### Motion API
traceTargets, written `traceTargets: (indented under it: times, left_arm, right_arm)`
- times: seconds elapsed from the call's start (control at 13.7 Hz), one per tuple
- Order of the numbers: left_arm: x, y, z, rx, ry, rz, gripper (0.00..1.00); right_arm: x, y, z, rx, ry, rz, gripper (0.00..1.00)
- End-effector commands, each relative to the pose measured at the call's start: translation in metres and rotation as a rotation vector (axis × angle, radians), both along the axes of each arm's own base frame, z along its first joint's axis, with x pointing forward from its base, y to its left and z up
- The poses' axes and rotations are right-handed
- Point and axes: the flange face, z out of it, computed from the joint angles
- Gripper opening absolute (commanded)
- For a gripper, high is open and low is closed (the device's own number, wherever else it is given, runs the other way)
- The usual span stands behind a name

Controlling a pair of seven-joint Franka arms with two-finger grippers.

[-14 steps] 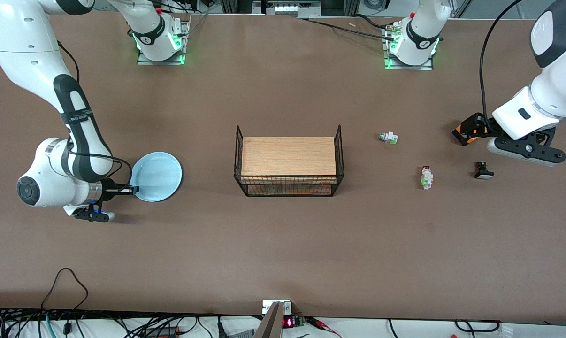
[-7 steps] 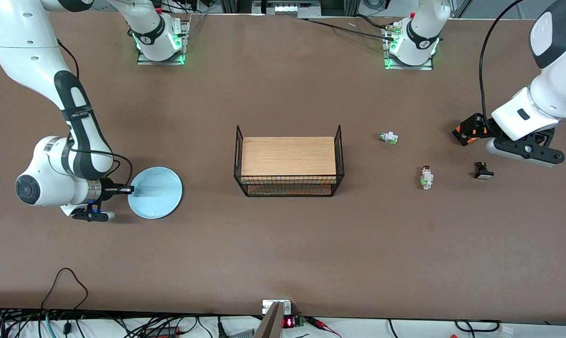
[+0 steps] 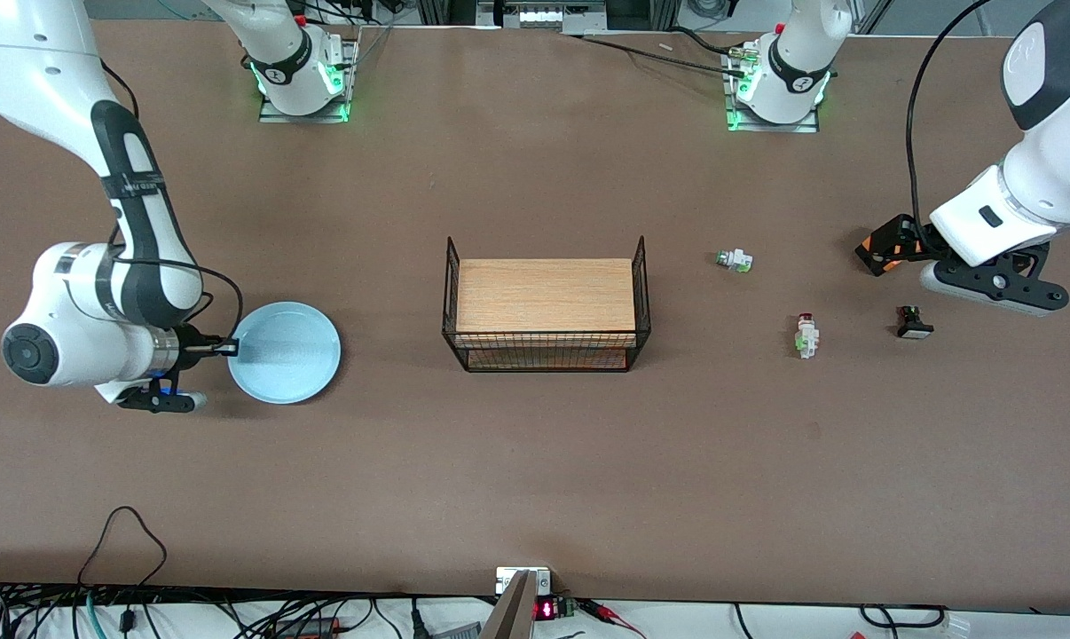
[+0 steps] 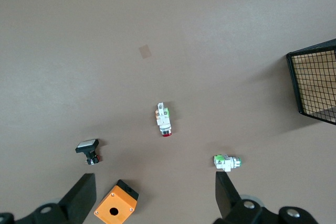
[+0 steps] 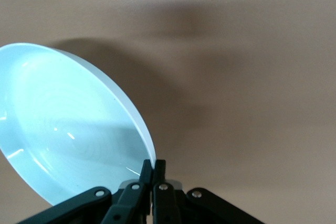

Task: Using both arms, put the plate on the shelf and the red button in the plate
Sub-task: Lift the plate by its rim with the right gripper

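The pale blue plate (image 3: 287, 353) is at the right arm's end of the table. My right gripper (image 3: 229, 348) is shut on its rim. In the right wrist view the plate (image 5: 68, 135) tilts up off the table from the closed fingertips of that gripper (image 5: 153, 165) and casts a shadow. The red button (image 3: 805, 335) lies on its side on the table toward the left arm's end, and also shows in the left wrist view (image 4: 164, 121). My left gripper (image 3: 890, 250) hangs open and empty over an orange box (image 4: 116, 205), with its fingers wide apart (image 4: 152, 203).
A black wire basket (image 3: 453, 266) with a wooden board in it stands mid-table. A white-and-green button (image 3: 735, 260) lies farther from the front camera than the red one. A black button with a white face (image 3: 913, 322) lies beside the orange box.
My right gripper has lifted the plate by its rim, and the plate now tilts up off the table. The left arm has not moved.
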Motion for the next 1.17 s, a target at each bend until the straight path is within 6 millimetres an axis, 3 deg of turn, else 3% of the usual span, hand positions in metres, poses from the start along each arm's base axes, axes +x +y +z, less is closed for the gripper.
traceTargets:
  times: [0.0,0.22,0.51,0.66,0.95,1.1]
  left_arm:
    - [0.004,0.002,0.006,0.015,-0.002,-0.025,1.0]
    - [0.004,0.001,0.006,0.014,-0.004,-0.026,1.0]
    - [0.004,-0.001,0.007,0.014,-0.004,-0.028,1.0]
    - [0.004,-0.001,0.008,0.014,-0.005,-0.024,1.0]
    - [0.004,-0.001,0.008,0.014,-0.005,-0.026,1.0]
    - [0.004,-0.002,0.008,0.014,-0.007,-0.027,1.0]
  right_arm:
    - [0.0,0.001,0.039,-0.026,0.024,-0.018,0.0]
    - [0.003,0.004,0.072,-0.033,0.063,-0.058,0.0]
    - [0.005,0.021,0.125,-0.036,0.115,-0.07,0.0]
    - [0.005,0.042,0.143,-0.052,0.115,-0.073,0.0]
    - [-0.006,0.085,0.16,-0.102,0.168,-0.127,0.0]
    - [-0.018,0.123,0.193,-0.121,0.124,-0.126,0.0]
